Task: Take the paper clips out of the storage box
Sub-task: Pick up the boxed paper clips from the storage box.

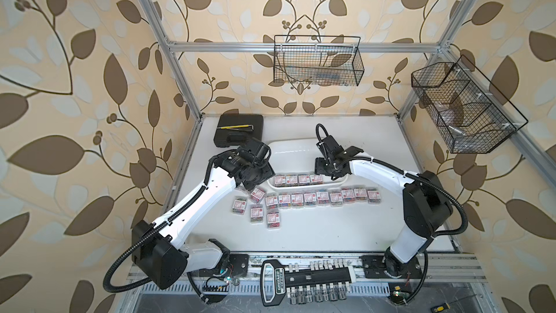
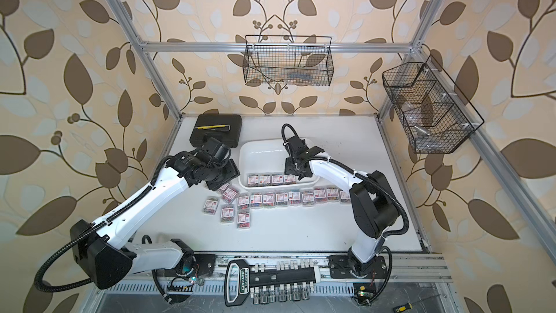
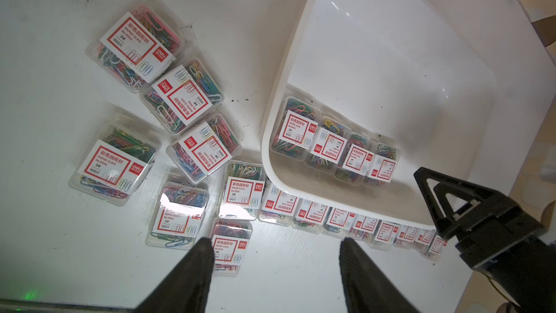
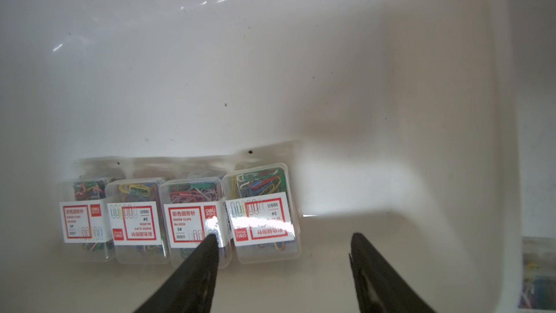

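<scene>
Four boxes of paper clips [image 4: 192,221] sit along the near wall of the storage box [image 4: 270,70]. My right gripper [image 4: 284,237] hangs over the right-end one, jaws apart and empty, ready to straddle it. My left gripper [image 3: 275,240], likewise apart and empty, hovers over those already out.

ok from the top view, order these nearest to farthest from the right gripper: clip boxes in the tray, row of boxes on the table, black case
1. Clip boxes in the storage box: right at the right gripper.
2. Row of boxes on the table: just outside the near rim.
3. Black case: back left corner, clearly farthest.
</scene>
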`<state>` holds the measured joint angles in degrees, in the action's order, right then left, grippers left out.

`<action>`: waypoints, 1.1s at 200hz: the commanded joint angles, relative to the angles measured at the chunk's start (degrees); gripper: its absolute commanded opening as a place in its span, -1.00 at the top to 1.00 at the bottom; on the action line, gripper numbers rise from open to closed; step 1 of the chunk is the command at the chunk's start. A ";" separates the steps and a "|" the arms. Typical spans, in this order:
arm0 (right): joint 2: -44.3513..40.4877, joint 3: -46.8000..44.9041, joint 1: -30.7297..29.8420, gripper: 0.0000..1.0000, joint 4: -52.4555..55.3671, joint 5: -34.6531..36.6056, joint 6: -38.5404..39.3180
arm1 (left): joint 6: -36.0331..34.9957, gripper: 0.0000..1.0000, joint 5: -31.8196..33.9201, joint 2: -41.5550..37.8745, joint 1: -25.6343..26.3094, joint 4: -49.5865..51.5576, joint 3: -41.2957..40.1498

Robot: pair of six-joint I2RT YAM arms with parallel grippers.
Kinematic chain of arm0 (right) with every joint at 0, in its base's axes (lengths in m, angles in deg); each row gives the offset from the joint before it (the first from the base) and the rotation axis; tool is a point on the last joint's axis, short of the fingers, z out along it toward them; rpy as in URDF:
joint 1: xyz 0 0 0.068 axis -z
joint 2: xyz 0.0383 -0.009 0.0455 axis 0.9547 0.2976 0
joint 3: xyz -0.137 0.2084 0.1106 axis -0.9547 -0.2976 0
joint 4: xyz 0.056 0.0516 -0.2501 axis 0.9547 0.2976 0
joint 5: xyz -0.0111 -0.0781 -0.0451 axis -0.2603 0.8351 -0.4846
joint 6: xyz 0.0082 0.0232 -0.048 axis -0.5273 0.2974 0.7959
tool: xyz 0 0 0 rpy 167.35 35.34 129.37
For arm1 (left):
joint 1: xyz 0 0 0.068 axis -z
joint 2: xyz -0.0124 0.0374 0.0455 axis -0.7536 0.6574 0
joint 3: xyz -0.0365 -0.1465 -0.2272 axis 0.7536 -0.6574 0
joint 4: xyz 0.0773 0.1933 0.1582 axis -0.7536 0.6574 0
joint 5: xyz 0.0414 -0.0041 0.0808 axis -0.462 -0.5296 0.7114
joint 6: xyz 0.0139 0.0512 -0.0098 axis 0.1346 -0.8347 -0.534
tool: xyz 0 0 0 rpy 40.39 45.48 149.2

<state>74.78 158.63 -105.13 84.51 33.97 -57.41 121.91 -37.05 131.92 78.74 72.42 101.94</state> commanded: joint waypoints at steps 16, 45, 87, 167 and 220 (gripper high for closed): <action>2.82 1.53 0.75 -0.34 0.06 -0.15 0.88 | 1.12 -0.35 1.48 1.74 0.55 -0.44 0.96; 4.15 2.07 0.71 -0.35 -1.97 -2.27 2.43 | -0.08 -0.34 2.23 5.27 0.98 -0.53 4.35; 8.67 5.96 0.39 -0.35 -1.62 -2.15 2.91 | -0.94 -0.34 2.41 8.92 0.97 -1.25 7.87; 10.79 5.65 -2.02 -0.35 -0.32 0.21 1.84 | -2.19 -0.31 0.53 11.90 0.98 -0.54 9.31; 13.38 5.75 -1.79 -0.21 -0.09 1.69 0.86 | -1.84 -0.31 -0.15 10.35 0.93 -0.89 6.64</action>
<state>85.51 164.58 -107.12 83.13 33.75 -55.27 120.49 -37.11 144.83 79.01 71.06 109.38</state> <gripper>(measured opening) 0.634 0.655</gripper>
